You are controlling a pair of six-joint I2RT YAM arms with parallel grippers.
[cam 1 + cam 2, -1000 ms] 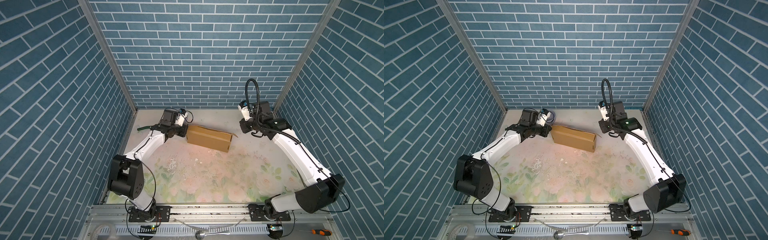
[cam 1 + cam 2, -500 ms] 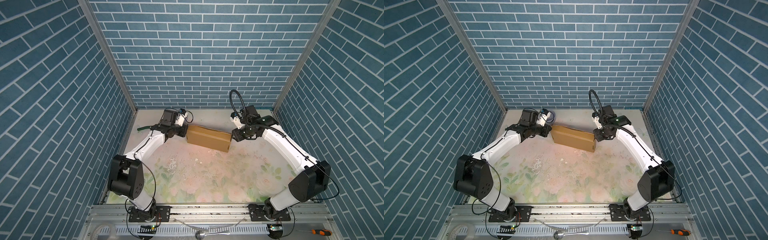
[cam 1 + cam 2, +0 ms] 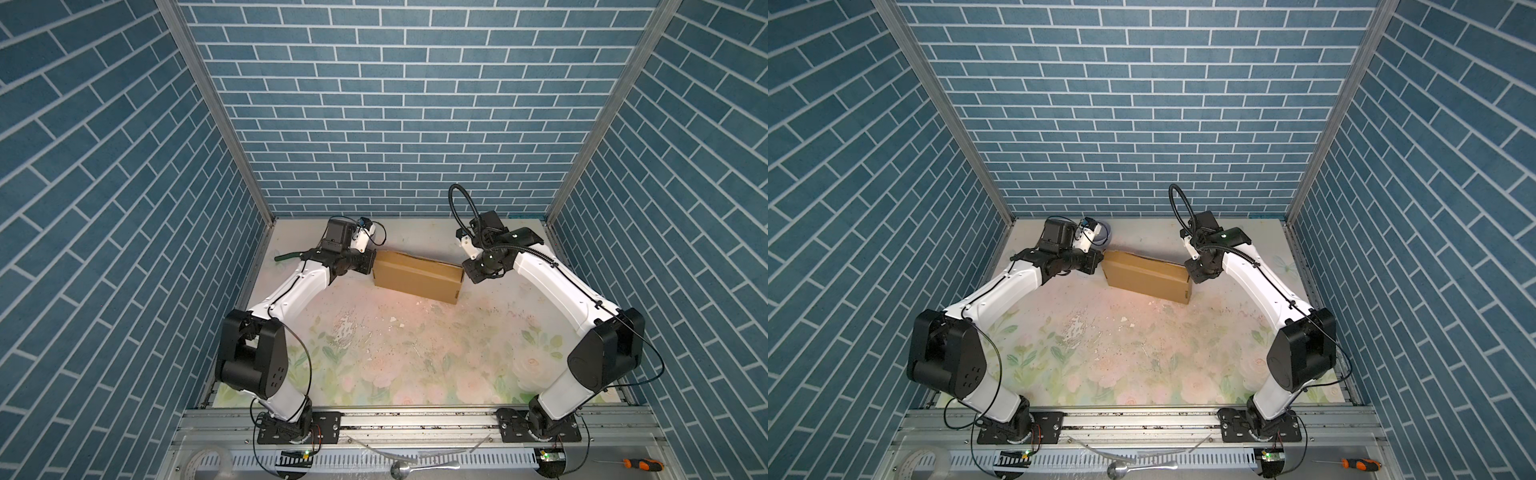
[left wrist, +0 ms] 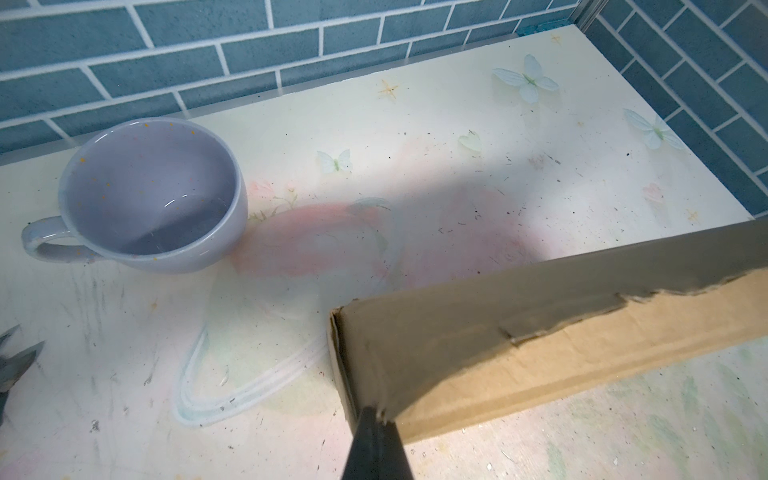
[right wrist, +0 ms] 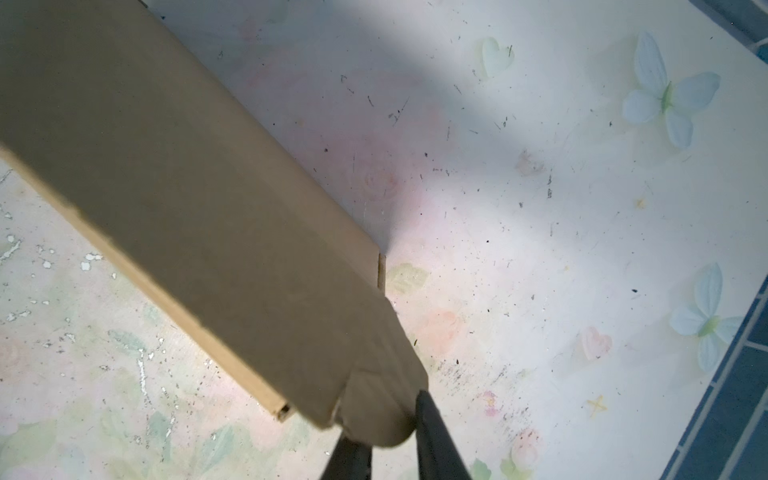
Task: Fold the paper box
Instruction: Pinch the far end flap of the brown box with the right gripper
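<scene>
The paper box [image 3: 417, 276] lies on the desk [image 3: 415, 357] at the far middle, folded into a long, low brown block. Its length runs left to right, with the right end a little nearer. In both top views the 2 arms reach in from either side and meet it at its ends. The left gripper [image 3: 370, 263] is at the box's left end; the left wrist view shows its jaws together, their dark tip touching the bottom corner of that end. The same view shows a strip of the outer paper torn off the box's top. The right gripper [image 3: 468, 271] is at the right end; in the right wrist view its jaws are closing on a rounded flap sticking out there, 1 on each side. A lilac cup [image 4: 153, 199] stands upright on the desk just beyond the left gripper, near the far wall and apart from the box. A screwdriver [image 3: 640, 463] with an orange handle lies at the near right, off the desk.
</scene>
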